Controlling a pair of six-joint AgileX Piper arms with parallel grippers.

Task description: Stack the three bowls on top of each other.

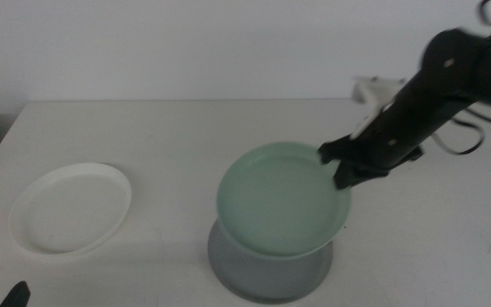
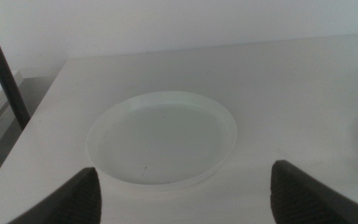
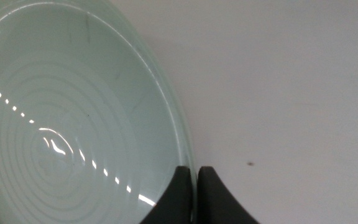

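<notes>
The pale mint green bowl [image 1: 281,198] hangs tilted just above the grey bowl [image 1: 267,271], which sits at the table's front middle. My right gripper [image 1: 337,164] is shut on the green bowl's far right rim; the right wrist view shows the jaws pinching that rim [image 3: 190,163] with the green bowl [image 3: 67,124] filling the left half of the picture. The white bowl [image 1: 72,206] lies alone at the front left. My left gripper [image 2: 182,186] is open, low near the table's front left, with the white bowl [image 2: 161,137] just beyond its fingertips. A jaw tip [image 1: 15,296] shows at the middle view's bottom edge.
The white table [image 1: 169,136] ends at a left edge near the white bowl. The white object [image 1: 377,89] at the back right is part of my right arm. A dark post [image 2: 2,62] stands off the table's left side.
</notes>
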